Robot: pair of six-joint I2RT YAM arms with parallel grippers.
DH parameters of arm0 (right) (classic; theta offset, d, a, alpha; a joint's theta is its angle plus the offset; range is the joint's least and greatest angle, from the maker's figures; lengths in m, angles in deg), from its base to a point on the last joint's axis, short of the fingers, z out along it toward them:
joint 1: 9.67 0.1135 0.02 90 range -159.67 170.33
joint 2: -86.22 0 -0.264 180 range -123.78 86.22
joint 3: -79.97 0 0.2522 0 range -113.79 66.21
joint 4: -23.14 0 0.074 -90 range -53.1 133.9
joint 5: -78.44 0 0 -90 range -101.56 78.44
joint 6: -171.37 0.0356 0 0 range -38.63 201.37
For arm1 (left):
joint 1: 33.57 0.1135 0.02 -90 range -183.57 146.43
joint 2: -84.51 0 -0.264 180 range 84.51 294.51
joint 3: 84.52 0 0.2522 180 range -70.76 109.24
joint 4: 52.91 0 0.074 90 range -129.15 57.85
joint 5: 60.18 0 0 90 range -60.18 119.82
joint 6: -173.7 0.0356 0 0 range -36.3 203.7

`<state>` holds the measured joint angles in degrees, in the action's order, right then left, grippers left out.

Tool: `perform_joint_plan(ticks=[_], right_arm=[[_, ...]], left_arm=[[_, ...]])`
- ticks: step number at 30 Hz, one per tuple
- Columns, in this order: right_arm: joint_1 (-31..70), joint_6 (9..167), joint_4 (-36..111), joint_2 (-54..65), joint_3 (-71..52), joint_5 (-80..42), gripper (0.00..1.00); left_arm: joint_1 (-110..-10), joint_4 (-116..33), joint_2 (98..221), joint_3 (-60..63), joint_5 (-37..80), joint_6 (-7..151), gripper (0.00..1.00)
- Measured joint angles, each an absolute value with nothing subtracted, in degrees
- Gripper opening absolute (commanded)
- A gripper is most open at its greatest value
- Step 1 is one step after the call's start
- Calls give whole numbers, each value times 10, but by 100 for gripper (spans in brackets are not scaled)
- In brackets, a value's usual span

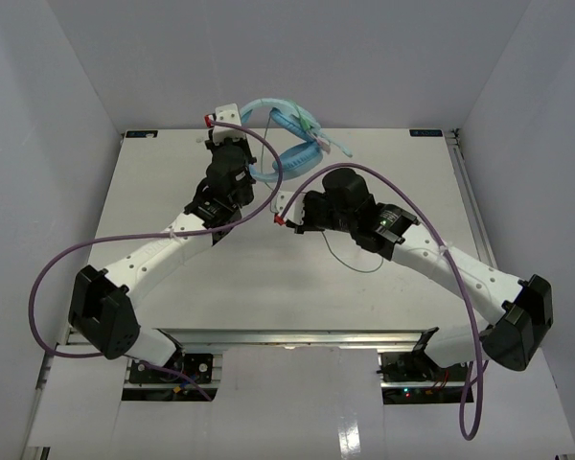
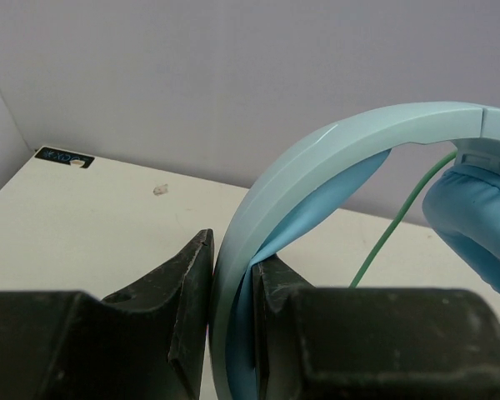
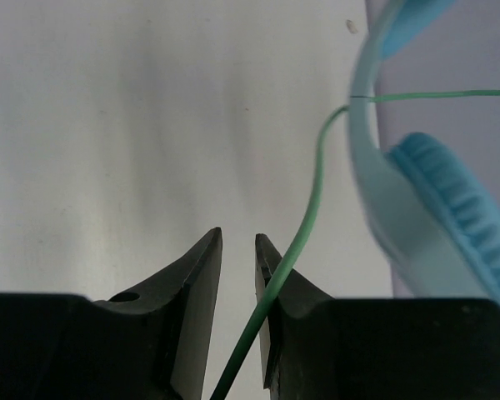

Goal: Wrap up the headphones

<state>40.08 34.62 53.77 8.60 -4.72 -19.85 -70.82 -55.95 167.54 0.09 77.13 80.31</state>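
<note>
1. Mid-wrap, by the look of it: grips the headphones (image 1: 286,158) by the headband with the left gripper (image 2: 233,250), jaws closed firmly on the band, at the far edge of the table (image 1: 268,307) near the back wall.
2. Has the right gripper (image 3: 237,237) just beside the headphones, jaws a narrow slit apart and wider than the cord (image 3: 312,200). Has the cord running across the front of one finger, lying loose rather than pinched as far as shows.
3. Next move probably calls for opening the right gripper, taking up the slack trailing on the table, and leading it round the band while the left gripper holds steady.
4. Hard to make out: pale strands cross the band in the top view, but cannot tell whether they are finished turns.
5. Cut off or hidden: most of both earcups in the wrist views, the plug end, and whether the headphones rest on the table or hang clear.
</note>
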Motion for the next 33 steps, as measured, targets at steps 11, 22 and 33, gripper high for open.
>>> perform_joint_plan(ticks=[11, 22, 33], right_arm=[[401, 252, 533, 98, -84, -31, 9], [403, 208, 522, 98, -88, 57, 14], [403, 187, 514, 98, -109, 90, 28]], left_arm=[[-709, -530, 1667, -31, 757, 822, 0], [-712, -489, 1658, -53, 739, 801, 0], [-712, -472, 1654, -56, 720, 785, 0]])
